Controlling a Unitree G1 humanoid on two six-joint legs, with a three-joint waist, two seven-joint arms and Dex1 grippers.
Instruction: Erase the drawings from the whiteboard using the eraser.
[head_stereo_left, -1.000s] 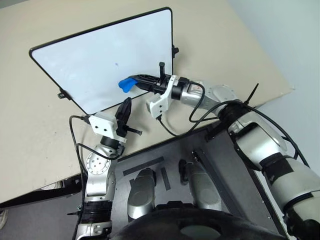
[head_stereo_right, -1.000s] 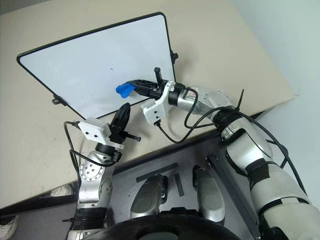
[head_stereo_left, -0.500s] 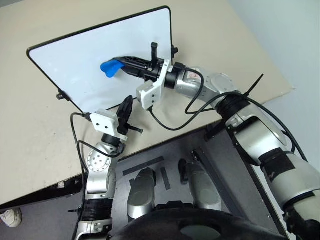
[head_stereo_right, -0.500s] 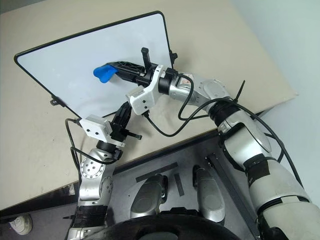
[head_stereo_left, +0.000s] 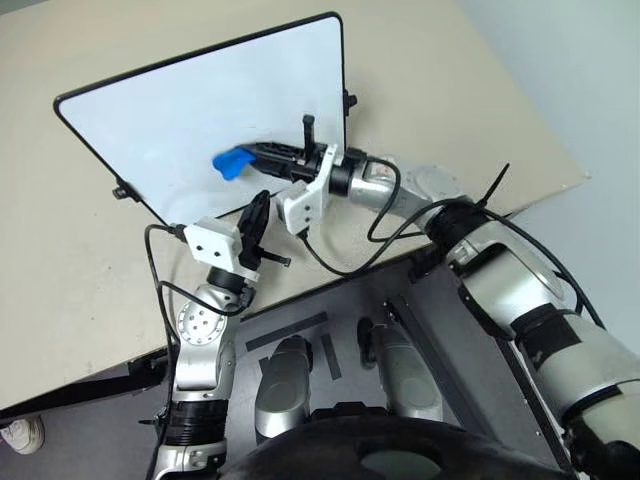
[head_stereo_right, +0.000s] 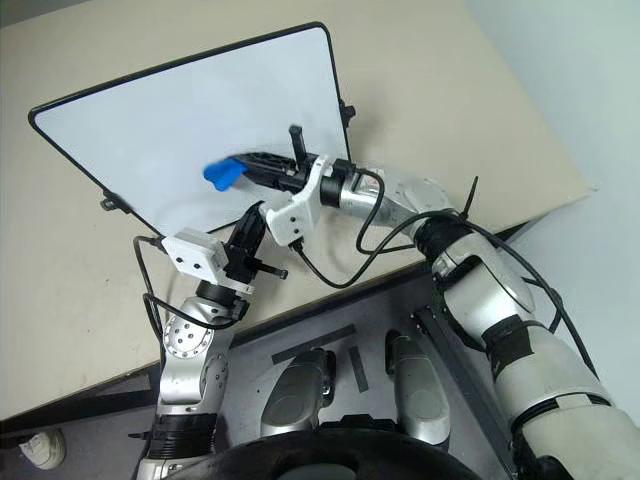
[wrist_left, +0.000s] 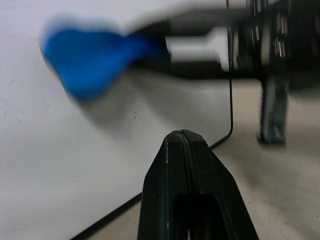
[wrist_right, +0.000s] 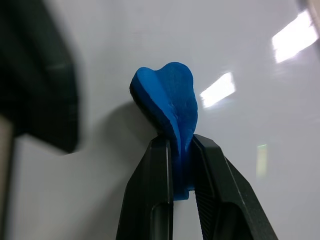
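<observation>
Wiping step on: right gripper (head_stereo_left: 262, 159) pinches eraser (head_stereo_left: 232, 163) on whiteboard (head_stereo_left: 160, 120) nr its bottom edge; left gripper (head_stereo_left: 254, 222) shut, empty. Next prob take eraser off the board and let it go.

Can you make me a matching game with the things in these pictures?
Things:
1. eraser
2. whiteboard
3. left end effector
4. right end effector

States:
A. shut, holding nothing
B. pinched between two black fingers
C. standing on the tan table
D. shut on a blue block

Pairs: 1-B, 2-C, 3-A, 4-D
</observation>
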